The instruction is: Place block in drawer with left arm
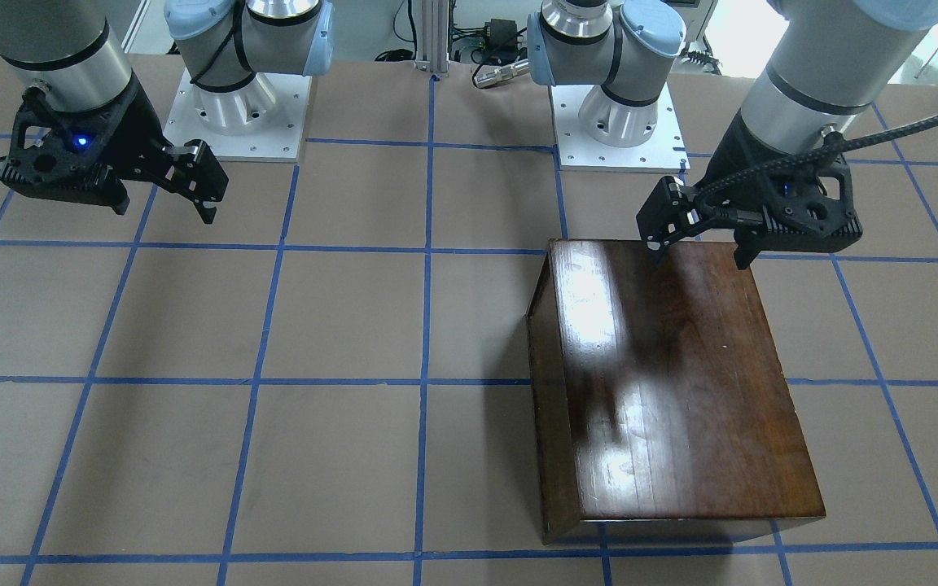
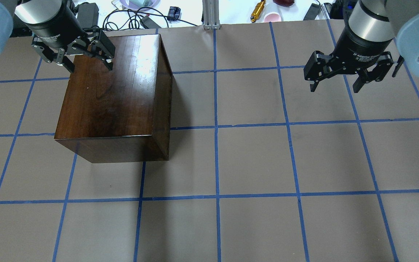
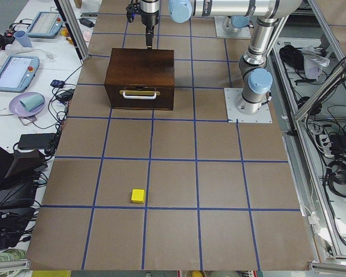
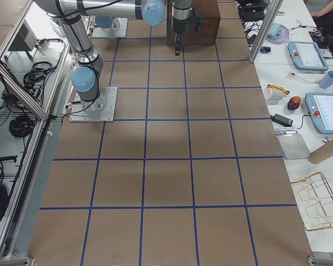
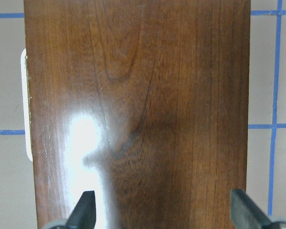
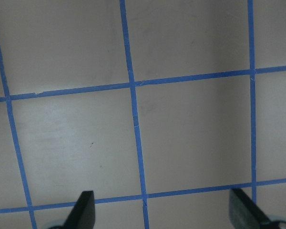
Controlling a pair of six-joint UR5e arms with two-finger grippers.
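One drawer point(image 3: 139, 101) closed, interior hidden.

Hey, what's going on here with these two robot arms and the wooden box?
Nothing is held yet. The left hand hangs open above the top of the dark wooden box, whose drawer looks shut. The yellow block lies untouched on the table, well away from the box toward the robot's left end. The right hand is open above the table on the other side.

Glossy wood box point(image 2: 115, 94) (bright glare), matt table point(image 2: 253, 163)
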